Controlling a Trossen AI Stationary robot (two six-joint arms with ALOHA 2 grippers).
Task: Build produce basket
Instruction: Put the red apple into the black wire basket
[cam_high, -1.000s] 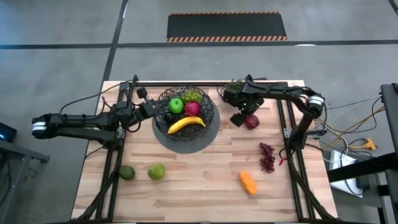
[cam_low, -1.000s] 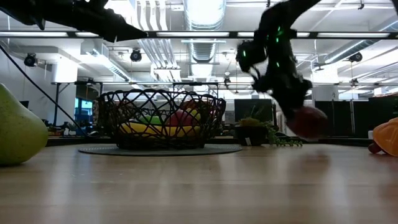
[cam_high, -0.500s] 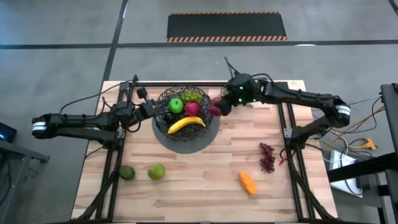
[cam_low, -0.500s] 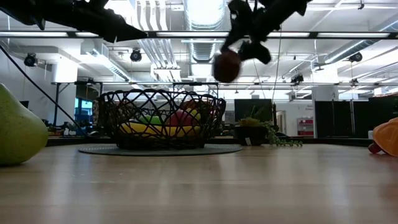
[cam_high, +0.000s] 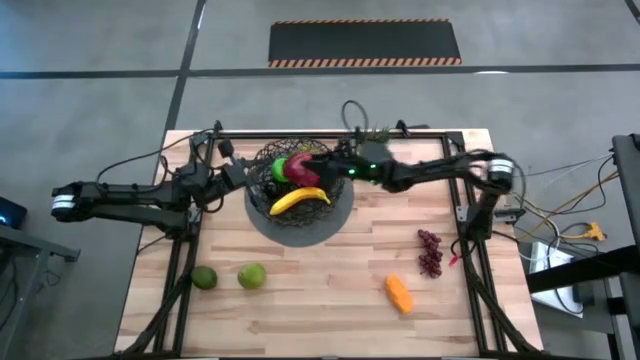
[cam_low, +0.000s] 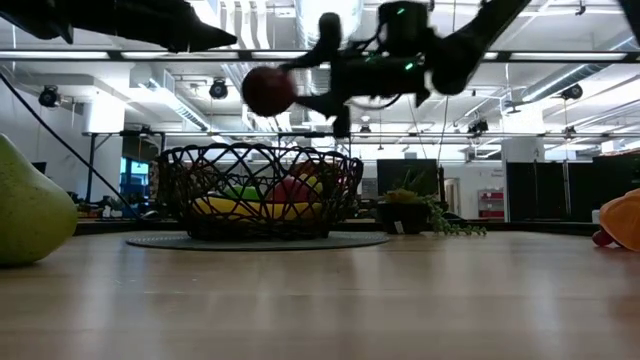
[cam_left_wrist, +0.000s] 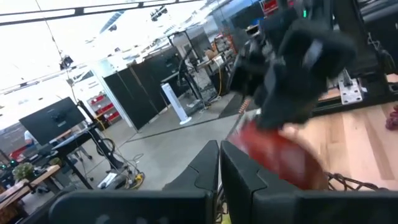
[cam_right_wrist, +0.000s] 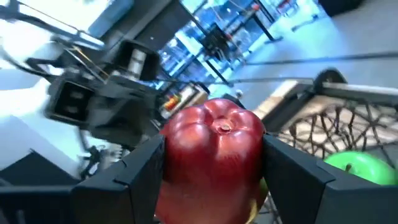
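The black wire basket (cam_high: 298, 190) stands on its grey round base at the table's far middle, and it also shows in the low view (cam_low: 260, 192). It holds a yellow banana (cam_high: 300, 200), a green apple (cam_high: 281, 170) and other fruit. My right gripper (cam_high: 312, 167) reaches in from the right. It grips a red apple (cam_low: 268, 90) held above the basket. My left gripper (cam_high: 236, 172) is shut and empty, raised beside the basket's left rim. My right gripper pinches the red apple's two opposite sides (cam_right_wrist: 177, 162) between its two fingers (cam_right_wrist: 140, 171). The fingers lie about level and come from the table's right, pointing left. The apple is lifted clear above the basket, its dimpled end (cam_right_wrist: 221, 126) facing back toward the wrist.
A green pear (cam_high: 203, 278) and a round green fruit (cam_high: 251, 275) lie near the front left. Purple grapes (cam_high: 430, 252) and an orange piece (cam_high: 399, 294) lie at the front right. A small potted plant (cam_high: 375, 133) stands behind my right arm.
My right gripper has lifted the red apple off the table to the right of the basket. It has carried the apple up and toward the table's left, to above the basket. The wrist has turned from pointing down to about level.
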